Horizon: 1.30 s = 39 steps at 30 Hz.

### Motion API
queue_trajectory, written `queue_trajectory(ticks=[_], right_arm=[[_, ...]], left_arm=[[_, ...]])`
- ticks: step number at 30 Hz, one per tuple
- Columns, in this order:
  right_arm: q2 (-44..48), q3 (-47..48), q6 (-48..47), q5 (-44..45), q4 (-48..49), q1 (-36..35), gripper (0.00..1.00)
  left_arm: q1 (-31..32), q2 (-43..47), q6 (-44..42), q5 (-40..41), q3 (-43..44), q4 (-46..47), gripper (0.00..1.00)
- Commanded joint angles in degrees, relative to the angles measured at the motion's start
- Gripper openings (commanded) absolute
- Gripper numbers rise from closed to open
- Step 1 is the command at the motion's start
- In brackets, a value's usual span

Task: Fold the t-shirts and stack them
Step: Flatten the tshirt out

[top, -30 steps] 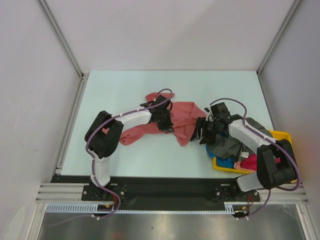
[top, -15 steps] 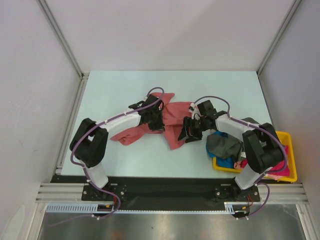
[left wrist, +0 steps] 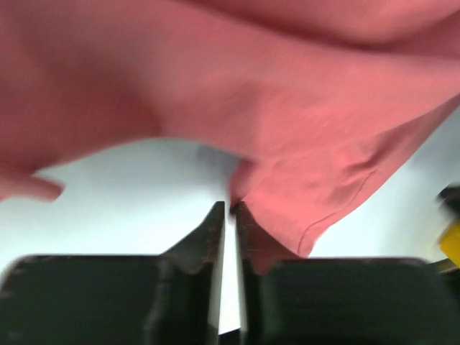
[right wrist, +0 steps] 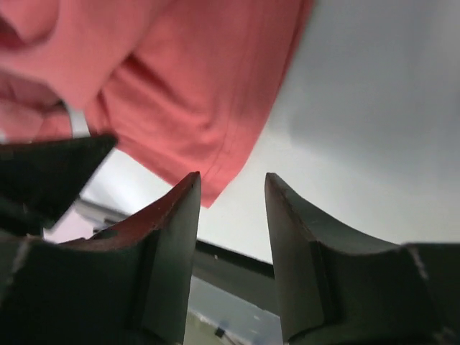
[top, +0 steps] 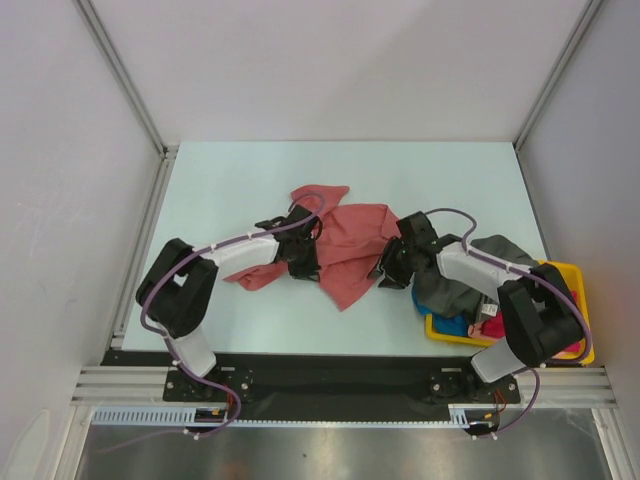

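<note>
Top external view: the salmon-red t-shirt point(top: 352, 245) now lies spread wider at the middle of the bench point(top: 230, 190), left fingers point(left wrist: 212, 230) nearly closed on a fold, right fingers point(right wrist: 176, 215) half open, empty, drawn back right of its edge, so flattening appears under way.

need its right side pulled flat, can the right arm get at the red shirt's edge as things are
Probably yes: the right gripper is open right at the red shirt, whose hem lies just ahead of its fingertips, and nothing sits between them in the wrist view.
</note>
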<state>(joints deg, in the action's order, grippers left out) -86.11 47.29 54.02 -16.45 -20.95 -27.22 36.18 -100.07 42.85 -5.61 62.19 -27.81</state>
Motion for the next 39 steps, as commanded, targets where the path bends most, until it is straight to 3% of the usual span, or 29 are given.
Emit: queue_trajectory(ticks=[1, 2, 4, 5, 9, 13, 15, 18, 25, 28, 32, 39], right_arm=[[-3.6, 6.1, 1.6, 12.4, -0.4, 0.6, 0.46], [-4.7, 7.3, 1.1, 13.4, -1.0, 0.8, 0.47], [-7.9, 9.3, 0.4, 14.9, -1.6, 1.3, 0.48], [-9.2, 11.1, -0.1, 15.0, -1.4, 1.5, 0.48], [-15.7, 17.5, -3.3, 16.4, -3.2, 2.4, 0.5], [-21.8, 25.9, -11.7, 19.3, -6.0, 3.8, 0.52], [-24.4, 31.3, -14.3, 20.4, -10.4, 4.5, 0.54], [-22.4, 33.2, -17.5, 21.2, -15.3, 4.6, 0.58], [-4.1, 21.0, -14.2, 22.9, -17.9, 0.2, 0.7], [2.2, 17.8, -12.5, 23.8, -19.0, -2.7, 0.71], [6.6, 12.6, -10.4, 21.6, -19.0, -3.1, 0.7], [8.5, 11.2, -9.5, 20.8, -18.7, -3.2, 0.68]], left_arm=[[-0.1, 5.9, -1.9, 2.9, -1.4, -1.3, 0.17], [-0.1, 7.2, -2.4, 3.6, -1.4, -1.7, 0.3], [-0.1, 11.3, -4.0, 5.4, -0.9, -4.2, 0.41], [-0.1, 12.8, -4.6, 8.4, -0.6, -5.2, 0.53], [-0.7, 20.1, -8.3, 11.6, -0.5, -10.0, 0.6], [-3.2, 21.7, -10.9, 8.9, -0.5, -12.0, 0.56], [-3.5, 20.2, -12.2, 11.6, 1.9, -14.5, 0.52], [-3.5, 16.7, -12.4, 13.1, 4.0, -15.4, 0.53], [-3.3, 5.2, -7.2, 20.5, 13.5, -22.7, 0.49], [-2.8, 0.9, -5.1, 22.5, 17.8, -26.1, 0.48], [-1.5, -2.8, -2.8, 25.4, 20.8, -28.1, 0.48], [-0.1, -9.0, 1.1, 27.6, 24.6, -31.2, 0.48]])
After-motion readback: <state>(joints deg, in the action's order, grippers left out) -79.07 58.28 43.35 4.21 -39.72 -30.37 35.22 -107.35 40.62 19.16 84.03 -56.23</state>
